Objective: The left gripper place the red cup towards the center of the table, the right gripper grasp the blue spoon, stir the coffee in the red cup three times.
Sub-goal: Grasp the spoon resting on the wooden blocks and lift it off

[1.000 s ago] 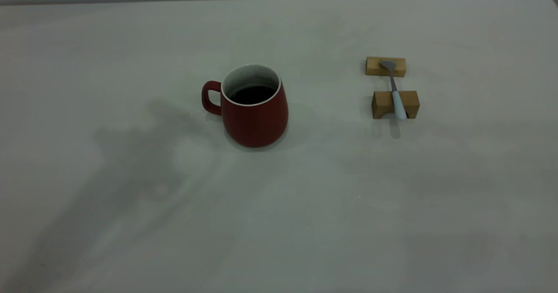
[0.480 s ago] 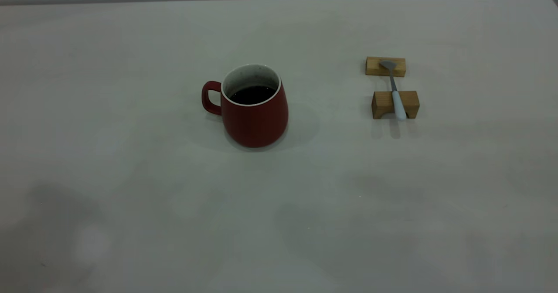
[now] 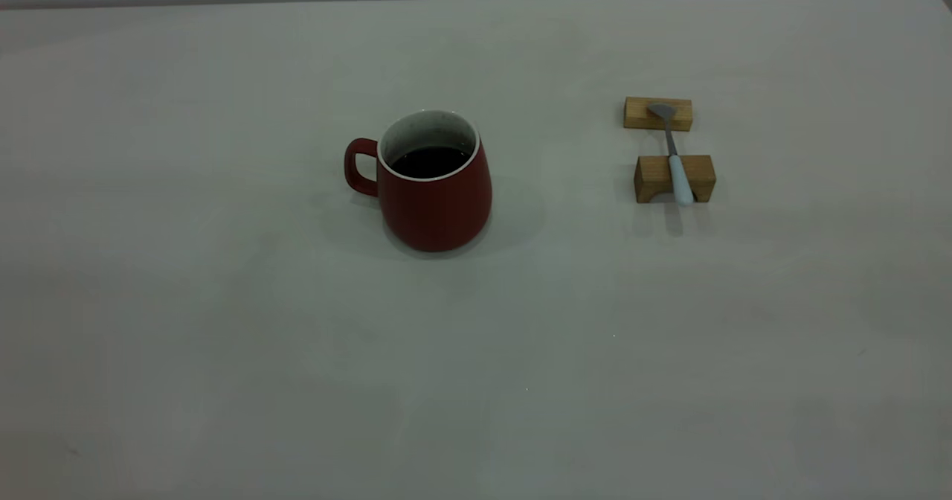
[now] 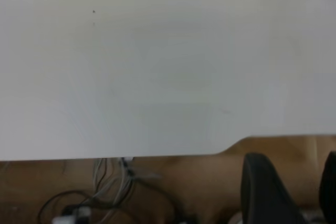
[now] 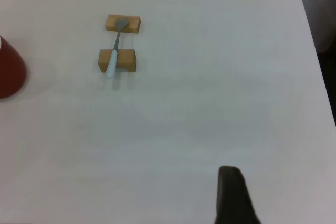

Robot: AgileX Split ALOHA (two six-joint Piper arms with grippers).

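The red cup [image 3: 435, 187] stands upright near the middle of the table [image 3: 223, 336], handle to the left, with dark coffee [image 3: 431, 161] inside. To its right the blue spoon [image 3: 673, 159] lies across two wooden blocks, bowl on the far one. Neither gripper appears in the exterior view. In the left wrist view my left gripper [image 4: 293, 157] hangs open over the table's edge, nothing between its fingers. In the right wrist view my right gripper [image 5: 233, 198] is only a dark piece low in the picture, well short of the spoon [image 5: 113, 56] and the cup [image 5: 10, 72].
Two tan wooden blocks [image 3: 658, 113] [image 3: 654, 176] carry the spoon. Beyond the table edge [image 4: 157, 156], cables [image 4: 105, 192] lie on a brown floor. The table's right edge [image 5: 315, 51] runs close to my right gripper.
The arm shadows that lay on the table's left and front have slid off toward the near edge and are gone. Cup and spoon have not moved.
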